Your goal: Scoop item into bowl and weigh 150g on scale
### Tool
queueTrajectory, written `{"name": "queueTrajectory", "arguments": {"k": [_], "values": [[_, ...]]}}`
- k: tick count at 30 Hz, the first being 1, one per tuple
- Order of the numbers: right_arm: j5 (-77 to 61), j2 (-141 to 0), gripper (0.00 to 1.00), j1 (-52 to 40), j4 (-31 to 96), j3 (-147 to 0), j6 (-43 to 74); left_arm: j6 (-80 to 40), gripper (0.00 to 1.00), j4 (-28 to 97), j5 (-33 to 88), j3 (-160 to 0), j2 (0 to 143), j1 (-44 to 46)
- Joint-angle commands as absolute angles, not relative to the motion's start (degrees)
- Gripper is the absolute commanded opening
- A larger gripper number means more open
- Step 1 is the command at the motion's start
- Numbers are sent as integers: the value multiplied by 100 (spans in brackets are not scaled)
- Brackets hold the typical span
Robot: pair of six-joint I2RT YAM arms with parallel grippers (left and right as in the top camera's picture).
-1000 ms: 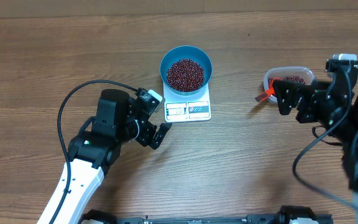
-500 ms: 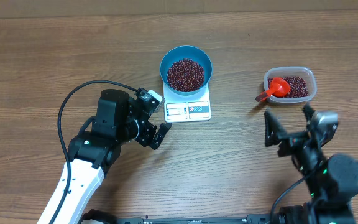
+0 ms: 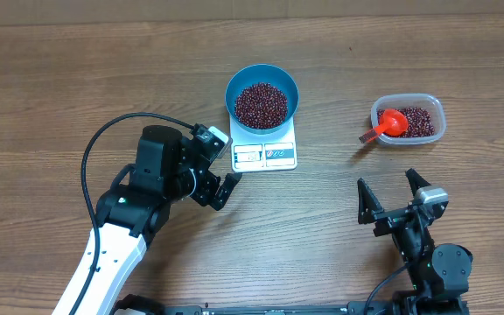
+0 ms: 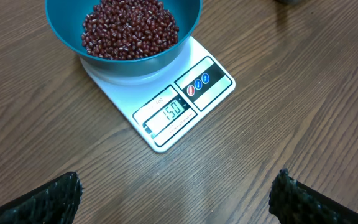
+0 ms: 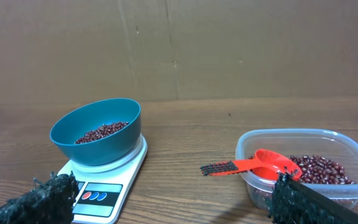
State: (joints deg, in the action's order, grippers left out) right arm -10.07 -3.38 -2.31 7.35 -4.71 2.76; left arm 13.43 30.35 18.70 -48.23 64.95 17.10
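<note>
Bowl point(image 3: 231, 90) of beans point(image 3: 261, 103): centred on scale point(image 3: 265, 156) for weighing; display shows target. Scoop point(image 3: 390, 124): parked in container point(image 3: 436, 107). Left jaws, right jaws: apart, empty, job seemingly done.

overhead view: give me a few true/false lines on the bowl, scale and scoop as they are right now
1. The blue bowl sits on the scale. True.
2. The bowl is empty. False: it holds a heap of beans.
3. The display reads 150. True.
4. The right gripper holds the red scoop. False: the scoop lies in the clear container with its handle out over the rim, and the gripper is apart from it, fingers open and empty.
5. The left gripper is open, with nothing between its fingers. True.
</note>
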Motion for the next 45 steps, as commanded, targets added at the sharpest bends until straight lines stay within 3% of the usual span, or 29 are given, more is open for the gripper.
{"name": "queueTrajectory", "arguments": {"k": [1,45], "values": [[-943,-178,100,-268,694,-292,250,1264,100,3017,1909,-4812,6525,1688],[-945,-16,100,-268,386,-49,252,1262,100,3260,1623,-4810,6160,1623]]}}
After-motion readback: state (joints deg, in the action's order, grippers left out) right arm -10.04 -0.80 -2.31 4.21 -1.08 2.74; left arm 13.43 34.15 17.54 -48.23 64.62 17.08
